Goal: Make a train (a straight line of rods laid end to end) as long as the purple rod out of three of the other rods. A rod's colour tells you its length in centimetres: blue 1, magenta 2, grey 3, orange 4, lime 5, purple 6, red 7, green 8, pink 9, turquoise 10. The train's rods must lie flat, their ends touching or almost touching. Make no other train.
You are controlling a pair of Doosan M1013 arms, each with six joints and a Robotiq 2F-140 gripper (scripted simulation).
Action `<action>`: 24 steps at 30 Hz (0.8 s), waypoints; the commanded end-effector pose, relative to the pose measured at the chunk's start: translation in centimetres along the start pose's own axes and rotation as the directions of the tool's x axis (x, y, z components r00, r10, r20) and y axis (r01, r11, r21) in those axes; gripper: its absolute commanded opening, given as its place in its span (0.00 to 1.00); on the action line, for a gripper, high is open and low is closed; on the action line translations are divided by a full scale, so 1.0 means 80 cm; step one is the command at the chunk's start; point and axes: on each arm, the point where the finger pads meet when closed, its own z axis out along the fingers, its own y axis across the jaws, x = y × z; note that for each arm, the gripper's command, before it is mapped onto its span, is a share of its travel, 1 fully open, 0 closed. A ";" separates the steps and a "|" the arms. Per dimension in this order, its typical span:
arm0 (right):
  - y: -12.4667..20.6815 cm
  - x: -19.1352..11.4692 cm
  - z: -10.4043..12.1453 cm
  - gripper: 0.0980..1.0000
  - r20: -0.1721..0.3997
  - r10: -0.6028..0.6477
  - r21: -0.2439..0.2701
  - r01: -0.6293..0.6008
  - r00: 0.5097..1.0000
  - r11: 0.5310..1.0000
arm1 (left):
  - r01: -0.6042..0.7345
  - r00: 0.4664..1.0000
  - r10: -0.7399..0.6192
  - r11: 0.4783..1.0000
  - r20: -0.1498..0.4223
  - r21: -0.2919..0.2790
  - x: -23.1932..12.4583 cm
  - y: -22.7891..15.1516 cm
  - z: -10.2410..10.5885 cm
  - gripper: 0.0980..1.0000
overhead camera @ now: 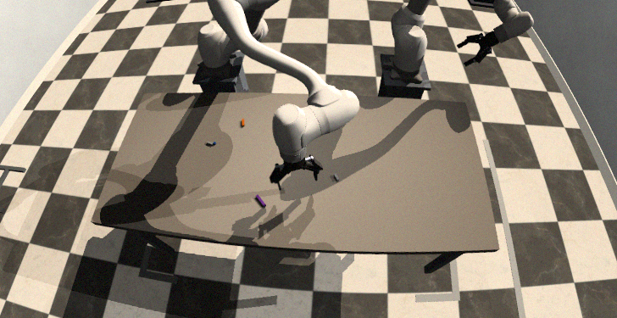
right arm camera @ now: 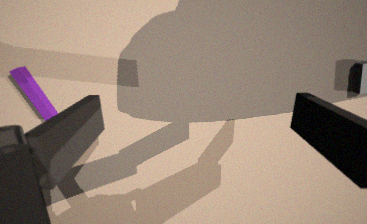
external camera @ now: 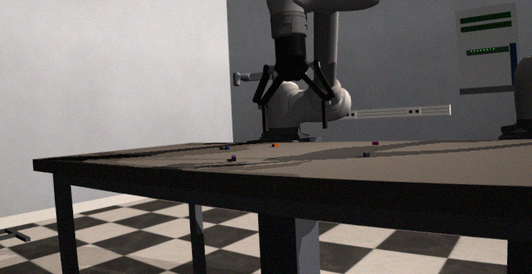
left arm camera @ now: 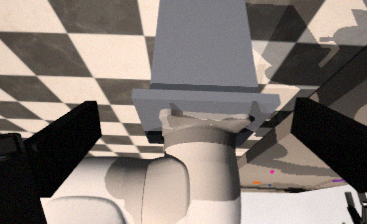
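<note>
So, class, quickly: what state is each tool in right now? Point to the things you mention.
Left tool (overhead camera: 462, 54) (left arm camera: 195, 116): open, holding nothing, off beyond the table (overhead camera: 409, 212) (external camera: 427, 169).
Right tool (overhead camera: 297, 183) (external camera: 294, 128) (left arm camera: 355, 195) (right arm camera: 197, 111): open, holding nothing, above the table.

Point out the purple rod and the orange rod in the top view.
Purple rod (overhead camera: 260, 200): top view, middle of its upper side.
Orange rod (overhead camera: 242, 122): top view, middle of its upper side.
</note>
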 end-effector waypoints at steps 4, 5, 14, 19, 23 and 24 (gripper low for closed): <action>-0.049 -0.005 -0.002 1.00 0.004 0.263 0.003 -0.263 0.965 0.965 | 0.000 1.000 0.000 1.000 -0.001 0.000 0.000 0.000 -0.001 1.00; -0.055 -0.005 -0.002 1.00 0.004 0.294 0.003 -0.294 0.956 0.956 | 0.000 1.000 0.000 1.000 -0.001 0.000 0.000 0.000 -0.001 1.00; -0.108 -0.007 -0.002 1.00 0.005 0.551 0.001 -0.551 0.835 0.835 | 0.000 1.000 0.000 1.000 -0.001 0.000 0.000 0.000 -0.001 1.00; -0.137 -0.007 -0.002 1.00 0.005 0.675 0.001 -0.675 0.738 0.738 | 0.000 1.000 0.000 1.000 -0.001 0.000 0.000 0.000 -0.001 1.00; -0.161 -0.006 -0.002 1.00 0.005 0.766 0.000 -0.766 0.643 0.643 | 0.000 1.000 0.000 1.000 -0.001 0.000 0.000 0.000 -0.001 1.00; -0.167 -0.006 -0.002 1.00 0.005 0.786 0.000 -0.786 0.618 0.618 | 0.000 1.000 0.000 1.000 -0.001 0.000 0.000 0.000 -0.001 1.00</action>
